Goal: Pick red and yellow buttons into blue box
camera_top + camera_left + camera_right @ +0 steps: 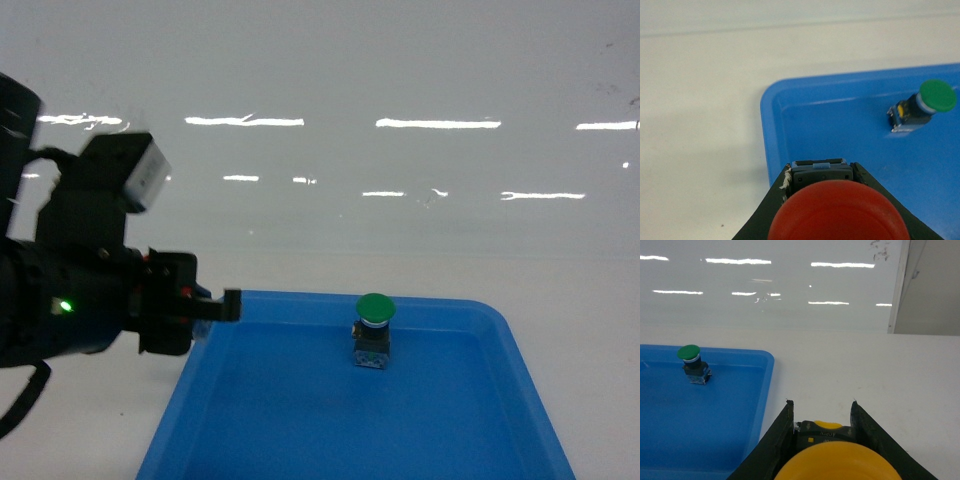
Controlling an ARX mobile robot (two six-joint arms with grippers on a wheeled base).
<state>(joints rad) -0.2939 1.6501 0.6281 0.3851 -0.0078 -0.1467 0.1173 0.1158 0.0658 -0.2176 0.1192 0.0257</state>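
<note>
Between the black fingers of the left gripper (837,200) sits the red button (838,212), its grey-black body clamped between them, held just over the far-left corner of a shallow blue tray (771,130). The right gripper (822,440) is likewise closed on the yellow button (836,460), carried above the white table (865,370) just beside the tray's right rim. Only the left arm shows in the head view, at the tray's left edge; the right gripper is out of that frame.

Both task buttons appear to be lifted, so the picking step looks done and the carry is in hand. The blue box is this shallow tray, visible in every view — the next move calls for bringing each arm over its opening before letting go. The tray here is the target, and a green button (374,330) stands upright in it, apart from both grippers; it should stay put.

A small pale marking shows on the yellow button's body in the right wrist view — too blurred to read. No other writing is legible.
</note>
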